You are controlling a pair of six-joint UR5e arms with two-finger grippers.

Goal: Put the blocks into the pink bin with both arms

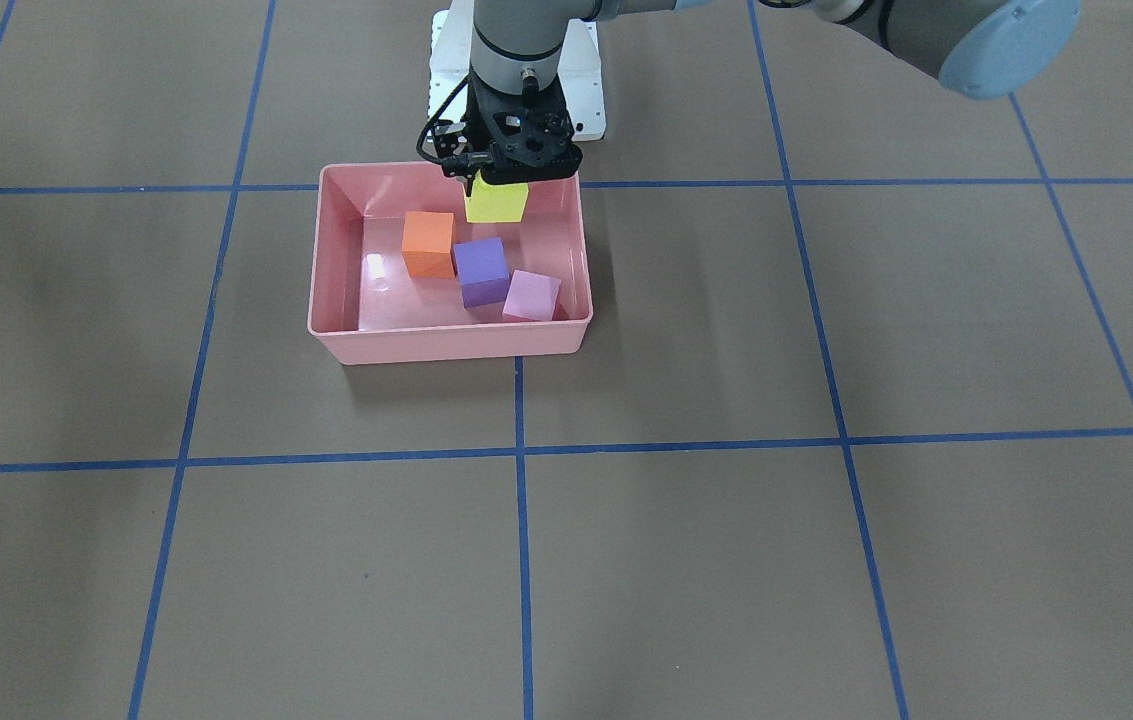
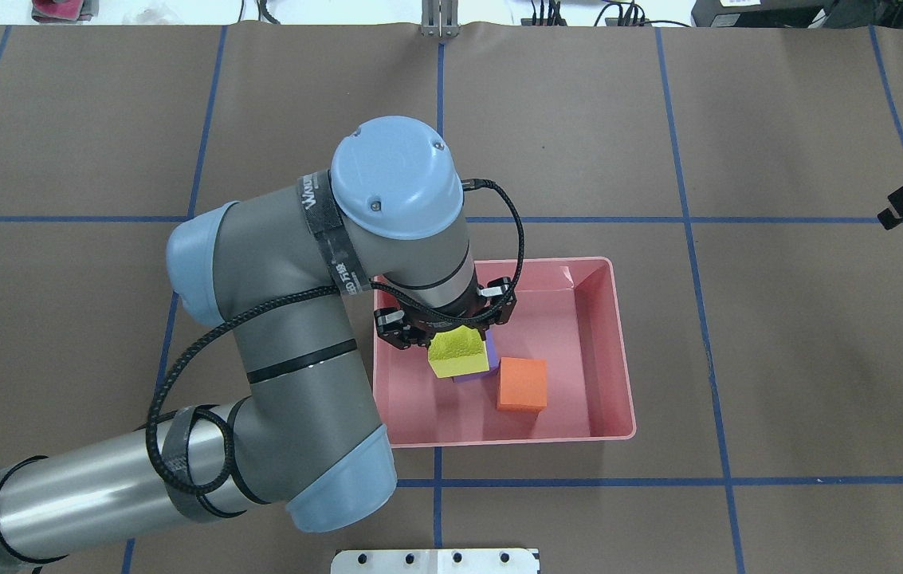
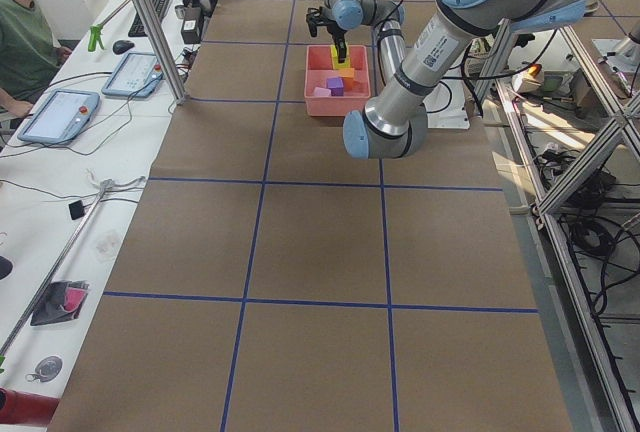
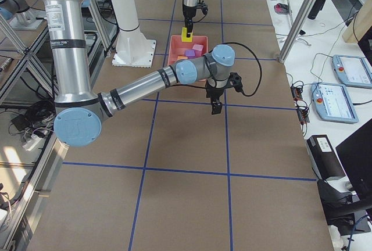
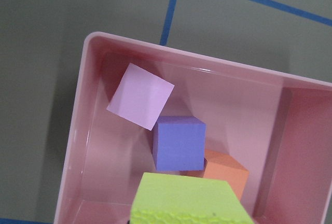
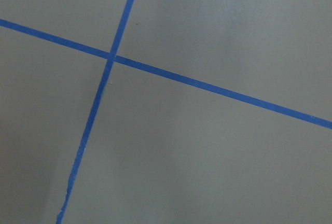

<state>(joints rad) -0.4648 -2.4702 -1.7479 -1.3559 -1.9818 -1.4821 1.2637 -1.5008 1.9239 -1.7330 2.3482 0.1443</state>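
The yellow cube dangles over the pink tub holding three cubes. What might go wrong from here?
The yellow block, shut in the left gripper, hangs roughly over the purple block beside the orange block; released there, it might land on them and rest tilted. It hangs well above the pink bin floor, so it might bounce over the rim.

Blue tape lines [image 1: 521, 450] grid the brown table cover [image 1: 676, 580]; an operator [image 3: 20, 32] sits near two tablets [image 3: 57, 115].

Brown table cover [image 1: 686, 560], blue tape grid [image 1: 523, 560], white side bench [image 3: 60, 212], tablets [image 3: 57, 115], seated operator [image 3: 25, 32]
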